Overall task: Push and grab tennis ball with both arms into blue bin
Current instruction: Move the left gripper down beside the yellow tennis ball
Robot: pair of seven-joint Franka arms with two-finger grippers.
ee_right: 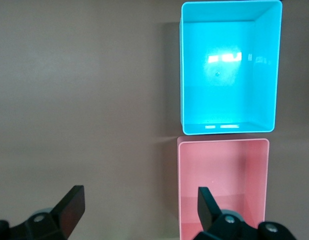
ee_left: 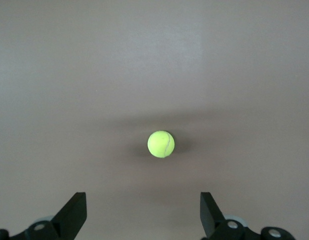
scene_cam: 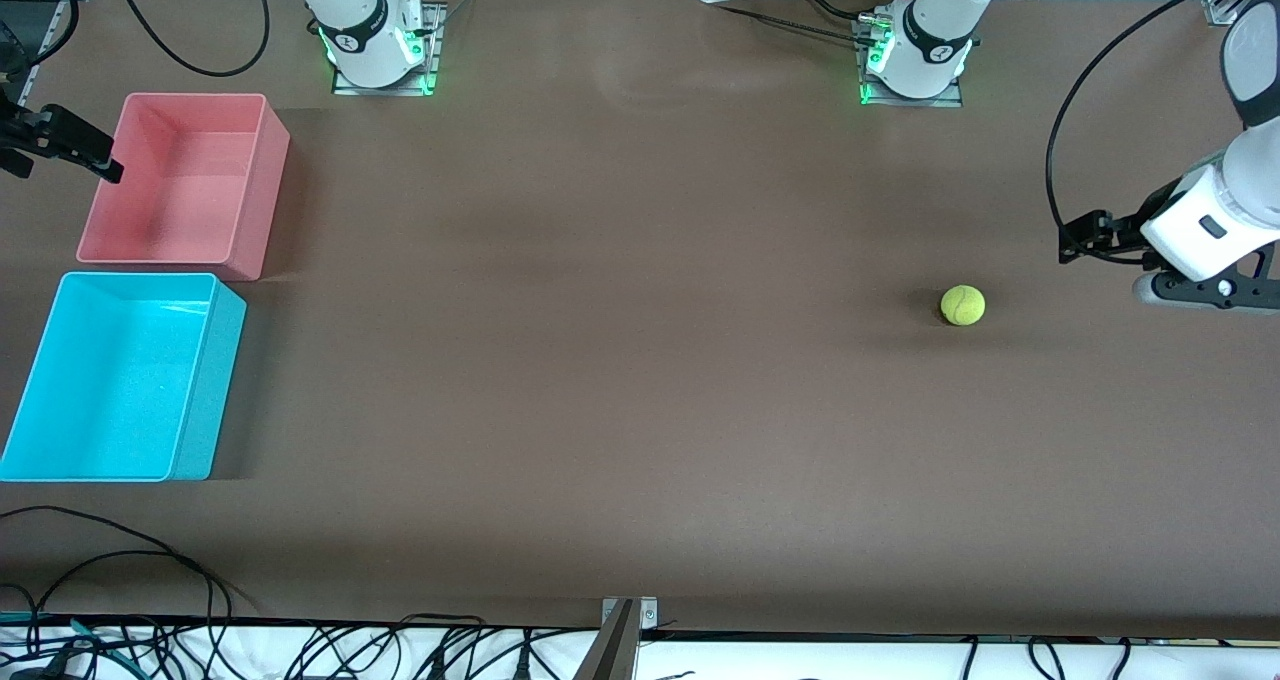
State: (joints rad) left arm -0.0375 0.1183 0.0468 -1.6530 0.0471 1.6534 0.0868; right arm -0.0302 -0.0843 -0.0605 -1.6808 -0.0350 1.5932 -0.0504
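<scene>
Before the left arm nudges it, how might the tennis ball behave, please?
The tennis ball is round and sits free on bare table, so it probably rolls readily. Its fuzzy surface likely grips fingers well.

Yellow-green tennis ball [scene_cam: 962, 305] rests toward the left arm's end; seemingly empty blue bin [scene_cam: 205, 380] well apart.

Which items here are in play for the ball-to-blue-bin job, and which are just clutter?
In play:
- tennis ball, toward the left arm's end of the table
- blue bin, empty, toward the right arm's end
- left pincer, open, near the ball
- right pincer, open, by the bins

Clutter:
- pink bin, empty, beside the blue bin, farther from the camera
</scene>
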